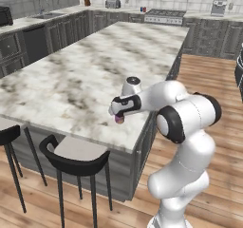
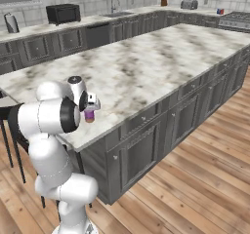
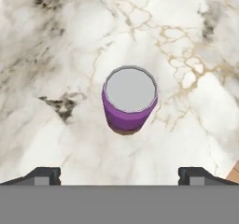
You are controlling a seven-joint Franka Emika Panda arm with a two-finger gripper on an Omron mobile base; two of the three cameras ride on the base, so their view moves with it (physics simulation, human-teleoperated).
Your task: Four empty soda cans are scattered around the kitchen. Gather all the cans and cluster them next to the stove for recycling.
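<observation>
No brand, label or lettering can be read on anything here. The purple can [image 3: 129, 100] stands upright on the marble island [image 1: 80, 75], close to the island's near edge and toward its near right corner as the left base view shows it. Seen from straight above in the hand view, it is a short cylinder with a flat pale grey top, a plain purple wall and a darker, brownish band at its foot; no printing shows on the wall. In the right base view the same can [image 2: 90, 115] shows just below the hand, purple above and brownish at the bottom.

The gripper [image 3: 119, 174] hangs directly over the can with its jaws spread wide, one dark fingertip [image 3: 44, 175] far to each side; the claw is released and grips nothing, with the can apart from both tips.

Far off, the stove [image 1: 163, 16] sits in the back counter, and beside its left end stand two small cans [image 1: 143, 9], one red and one blue, too small to show any marking.
</observation>
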